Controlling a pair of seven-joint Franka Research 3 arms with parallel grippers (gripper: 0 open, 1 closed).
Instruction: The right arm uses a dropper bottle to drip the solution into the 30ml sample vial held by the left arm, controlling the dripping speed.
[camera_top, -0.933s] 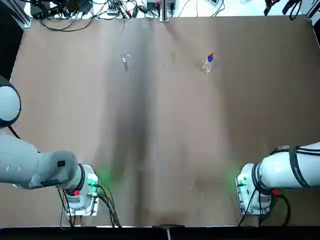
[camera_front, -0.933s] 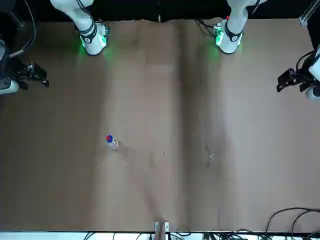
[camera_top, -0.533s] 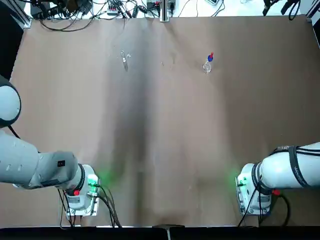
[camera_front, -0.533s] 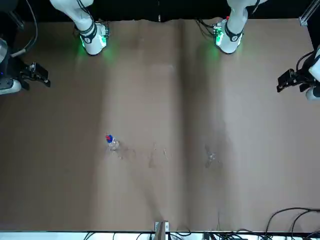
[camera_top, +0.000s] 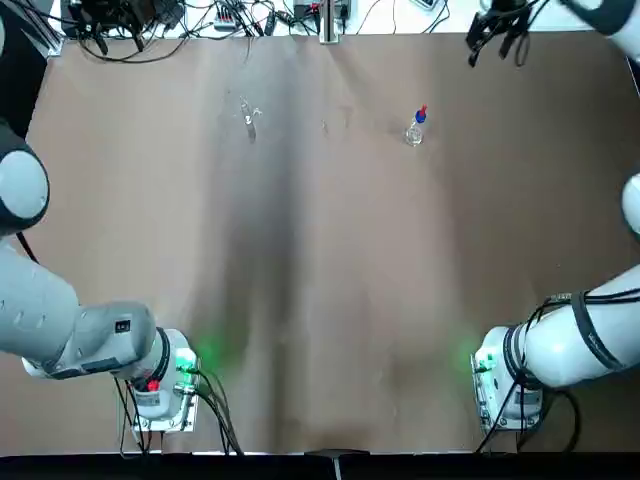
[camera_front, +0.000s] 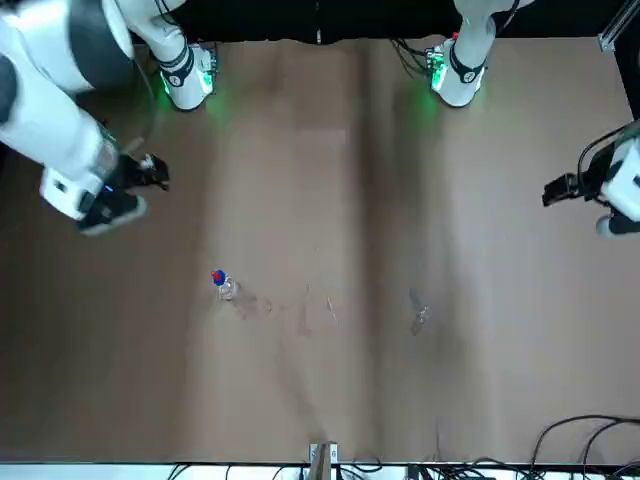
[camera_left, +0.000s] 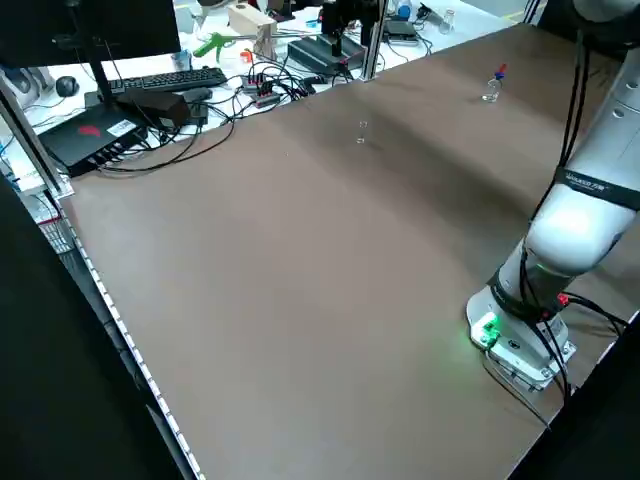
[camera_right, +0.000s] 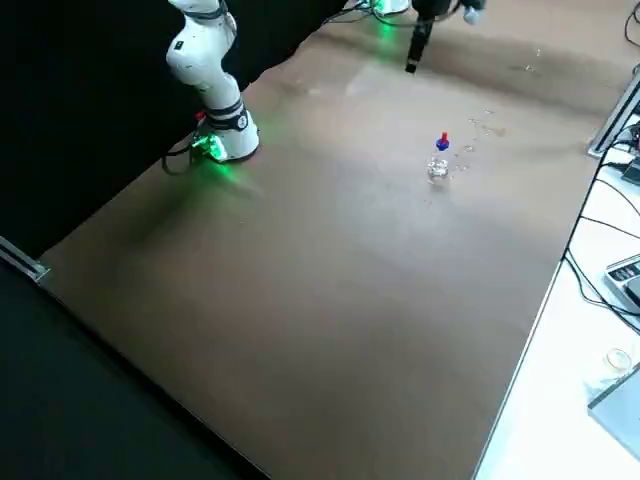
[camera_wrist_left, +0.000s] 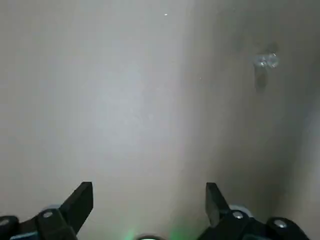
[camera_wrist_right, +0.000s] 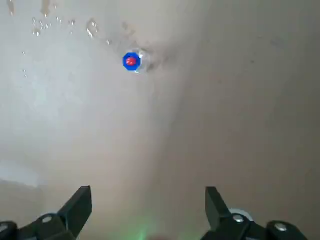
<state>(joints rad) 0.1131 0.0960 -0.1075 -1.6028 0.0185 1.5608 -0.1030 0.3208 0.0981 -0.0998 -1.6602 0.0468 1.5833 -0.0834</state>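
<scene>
The dropper bottle (camera_top: 417, 127), clear with a blue collar and red bulb, stands upright on the brown table at the far right; it also shows as the bottle (camera_wrist_right: 131, 61) from above and as the bottle (camera_front: 222, 282). The 30ml sample vial (camera_top: 250, 116), clear glass, stands at the far left, faint as the vial (camera_wrist_left: 266, 61). My right gripper (camera_front: 150, 175) hangs high above the table, open and empty, well apart from the bottle. My left gripper (camera_front: 560, 188) hovers at its own side, open and empty, far from the vial.
Small droplets (camera_wrist_right: 40, 22) lie on the table beside the bottle. Cables and electronics (camera_top: 200, 18) crowd the strip beyond the table's far edge. A keyboard (camera_left: 165, 80) and boxes sit off the table's left corner. Both arm bases (camera_top: 165, 385) glow green at the near edge.
The right arm has swung in over the table toward the bottle's side. The left arm has shifted slightly inward. Bottle and vial have not moved.
</scene>
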